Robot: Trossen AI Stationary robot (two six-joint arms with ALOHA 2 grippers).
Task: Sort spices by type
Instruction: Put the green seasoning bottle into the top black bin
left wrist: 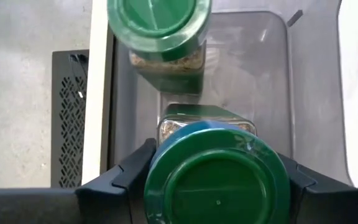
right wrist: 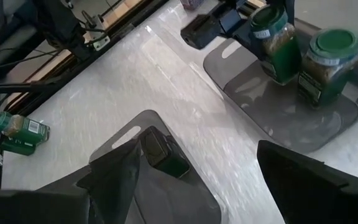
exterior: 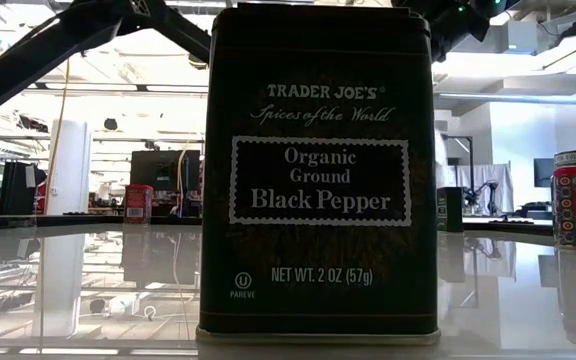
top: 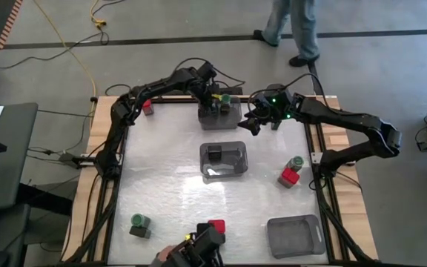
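Note:
My left gripper [left wrist: 216,177] is over the far grey bin [top: 219,117], shut on a green-capped spice jar [right wrist: 272,43]. A second green-capped jar [right wrist: 328,59] stands on its base in that bin. My right gripper [right wrist: 210,186] hangs open above the table, between the far bin and the middle bin [top: 223,161], touching nothing. A black tin [right wrist: 160,152] lies in the middle bin. In the low view a black pepper tin [exterior: 318,180] stands right in front of the camera. My left gripper pinches the jar between its two fingers [left wrist: 129,180] at the sides of the green cap [left wrist: 160,186]. The fingers slant down from the table's left. The jar hangs tilted inside the bin; I cannot tell whether its base touches the bin floor.
A green jar [top: 296,162] and a red-capped jar [top: 289,178] sit at the right. Another green jar [top: 139,223] lies near left, and a red-capped one [top: 148,107] far left. A grey bin [top: 295,234] stands near right. A person [top: 295,30] stands beyond the table.

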